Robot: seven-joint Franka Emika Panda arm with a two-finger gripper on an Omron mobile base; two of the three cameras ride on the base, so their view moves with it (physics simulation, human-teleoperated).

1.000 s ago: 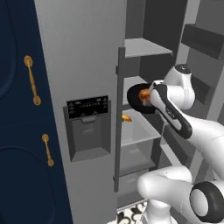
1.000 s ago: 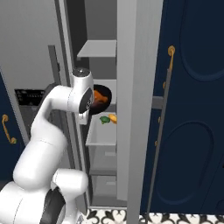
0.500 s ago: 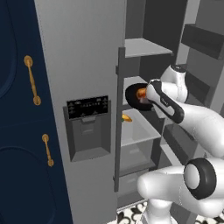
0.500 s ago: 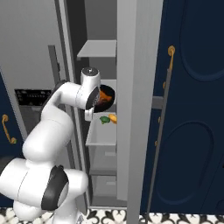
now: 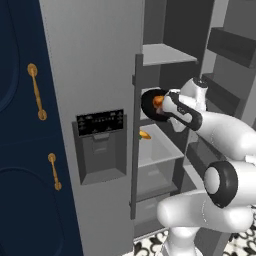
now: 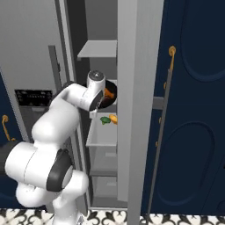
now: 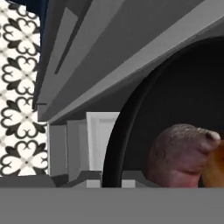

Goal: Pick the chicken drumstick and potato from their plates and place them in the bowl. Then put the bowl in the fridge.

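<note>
The black bowl hangs tilted on its side in front of the open fridge's middle shelf, with my gripper shut on its rim. The orange chicken drumstick shows inside it. In the right base view the bowl sits just past my hand, between the fridge shelves. Close up in the hand view, the bowl's dark rim curves around the reddish-purple potato, and the drumstick lies beside it. The plates are out of view.
A grey shelf lies just below the bowl, holding a small green item and an orange one. The fridge door with the dark dispenser panel stands left. Navy cabinets with gold handles flank the fridge.
The arm has stretched forward and carried the bowl a little deeper in between the fridge shelves. The grip on the bowl is unchanged.
</note>
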